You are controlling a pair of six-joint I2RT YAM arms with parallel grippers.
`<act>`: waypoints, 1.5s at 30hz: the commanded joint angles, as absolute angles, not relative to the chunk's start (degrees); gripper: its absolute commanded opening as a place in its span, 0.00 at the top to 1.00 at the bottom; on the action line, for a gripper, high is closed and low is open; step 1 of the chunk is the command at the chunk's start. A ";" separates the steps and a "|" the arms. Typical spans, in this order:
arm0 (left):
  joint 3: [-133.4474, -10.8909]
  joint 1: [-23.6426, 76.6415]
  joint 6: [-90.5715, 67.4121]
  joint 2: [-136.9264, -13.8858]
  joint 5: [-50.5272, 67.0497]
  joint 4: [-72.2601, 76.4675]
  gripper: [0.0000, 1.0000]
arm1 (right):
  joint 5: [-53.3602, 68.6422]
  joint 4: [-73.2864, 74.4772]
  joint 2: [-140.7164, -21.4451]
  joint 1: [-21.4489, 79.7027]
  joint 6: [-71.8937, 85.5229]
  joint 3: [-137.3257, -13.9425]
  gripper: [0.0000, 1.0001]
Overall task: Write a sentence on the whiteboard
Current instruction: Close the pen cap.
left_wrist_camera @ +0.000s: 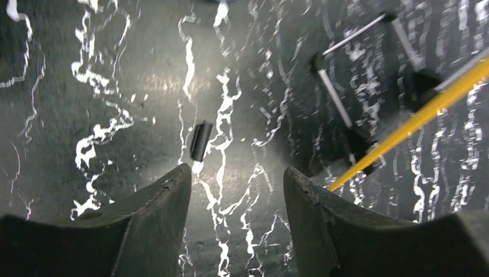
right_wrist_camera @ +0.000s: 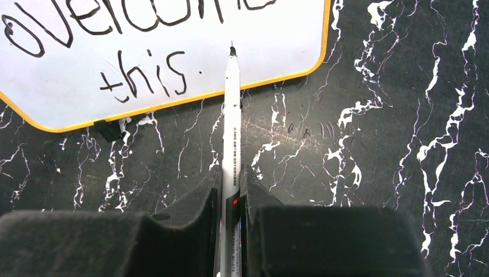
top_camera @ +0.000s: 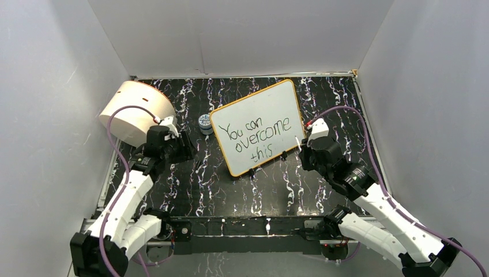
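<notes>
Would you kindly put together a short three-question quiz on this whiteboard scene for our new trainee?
1. True or false: the right gripper is shut on the marker.
2. The last word of the sentence on the whiteboard is: A) this, B) that, C) today.
3. Which gripper stands open with nothing between its fingers?

Key: 1 true; 2 A; 3 the left gripper.
</notes>
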State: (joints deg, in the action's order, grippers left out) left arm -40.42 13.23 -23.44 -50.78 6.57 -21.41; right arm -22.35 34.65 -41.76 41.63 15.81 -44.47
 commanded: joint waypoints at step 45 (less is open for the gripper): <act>-46.76 22.79 -25.52 -86.16 -7.11 -25.26 1.00 | -21.45 32.43 -37.27 41.40 15.31 -44.59 1.00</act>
